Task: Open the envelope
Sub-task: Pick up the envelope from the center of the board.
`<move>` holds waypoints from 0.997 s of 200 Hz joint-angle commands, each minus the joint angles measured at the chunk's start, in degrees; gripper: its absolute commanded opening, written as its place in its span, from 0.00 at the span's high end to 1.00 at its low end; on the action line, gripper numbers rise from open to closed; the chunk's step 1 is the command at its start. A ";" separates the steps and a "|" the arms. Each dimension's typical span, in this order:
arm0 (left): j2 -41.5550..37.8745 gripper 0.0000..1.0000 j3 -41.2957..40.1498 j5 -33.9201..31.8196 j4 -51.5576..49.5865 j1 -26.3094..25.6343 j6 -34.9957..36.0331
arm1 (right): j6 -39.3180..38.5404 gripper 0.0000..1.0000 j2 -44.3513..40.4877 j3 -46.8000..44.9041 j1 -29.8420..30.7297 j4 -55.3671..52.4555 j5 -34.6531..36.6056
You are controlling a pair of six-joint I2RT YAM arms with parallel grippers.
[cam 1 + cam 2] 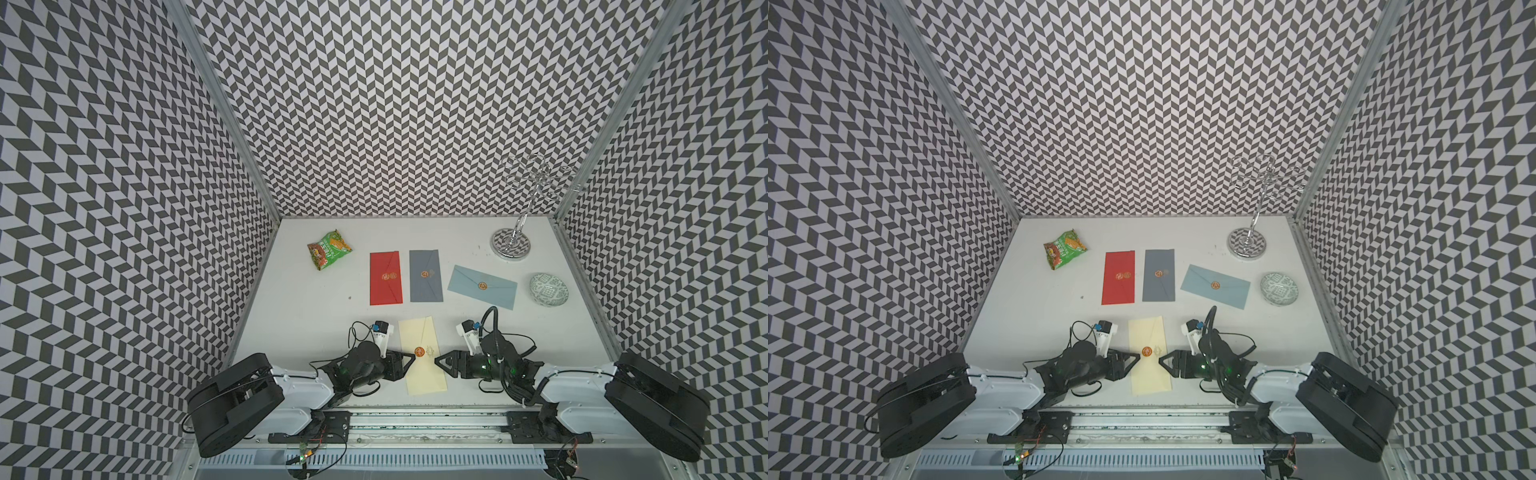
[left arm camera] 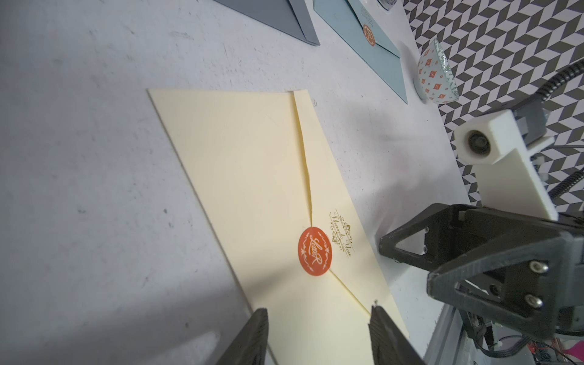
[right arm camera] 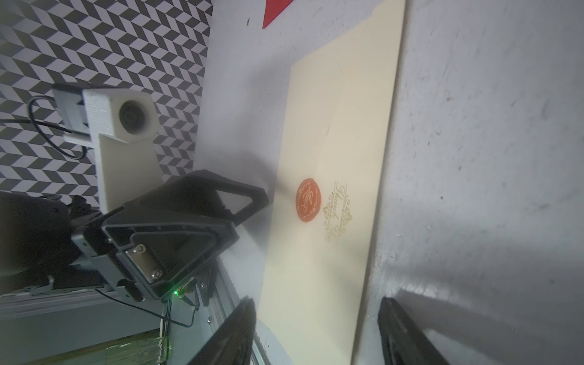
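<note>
scene: a white bench (image 1: 299, 316) seen from above, enclosed by black-and-white chevron walls; two robot arms reach in from the near edge.
cream envelope (image 1: 424, 378) (image 1: 1150, 374): lies flat near the front of the bench, its long side running away from the arms, directly between the two end effectors. both wrist views show it too (image 2: 252, 164) (image 3: 341, 126).
flap: closed. its point is held down by a round orange sticker (image 1: 419, 351) (image 1: 1146, 352) (image 2: 315, 252) (image 3: 309, 200) at the envelope's middle.
gold lettering (image 2: 341, 234): reads "thank you" and sits just beside the sticker, on the right arm's side.
left end effector (image 1: 409, 360) (image 2: 318, 311): low at the envelope's left long edge, its tip aimed at the sticker and just beside it. its fingers (image 2: 388, 335) stand apart and grip nothing; cream paper shows between them.
right end effector (image 1: 438, 360) (image 3: 317, 300): low at the right long edge, its tip level with the lettering. its fingers (image 3: 234, 331) are also spread and grip nothing; the envelope's edge shows in the gap.
contact: it is not possible to tell whether either tip touches the paper.
other envelopes: a red envelope (image 1: 385, 277) and a grey envelope (image 1: 425, 275) lie side by side further back. a light blue envelope (image 1: 482, 286) lies slanted to their right. each carries a sticker.
elsewhere: a snack packet (image 1: 329, 248) at the back left, a patterned bowl (image 1: 548, 289) near the right edge, and a metal stand (image 1: 510, 244) in the back right corner.
</note>
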 commanded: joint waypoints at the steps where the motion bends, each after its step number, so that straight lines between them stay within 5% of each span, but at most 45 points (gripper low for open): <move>1: 1.02 0.45 -0.15 -0.63 1.70 -0.41 -0.18 | 3.76 0.36 0.35 -1.21 0.55 -0.90 2.50; 17: 1.64 0.45 0.13 -0.80 1.44 -0.43 -0.78 | 6.23 0.37 -0.46 -2.99 0.62 -1.08 6.00; 199: 4.78 0.48 -0.29 0.04 6.22 -0.58 -1.45 | 3.93 0.34 0.04 -1.23 0.95 5.34 -2.04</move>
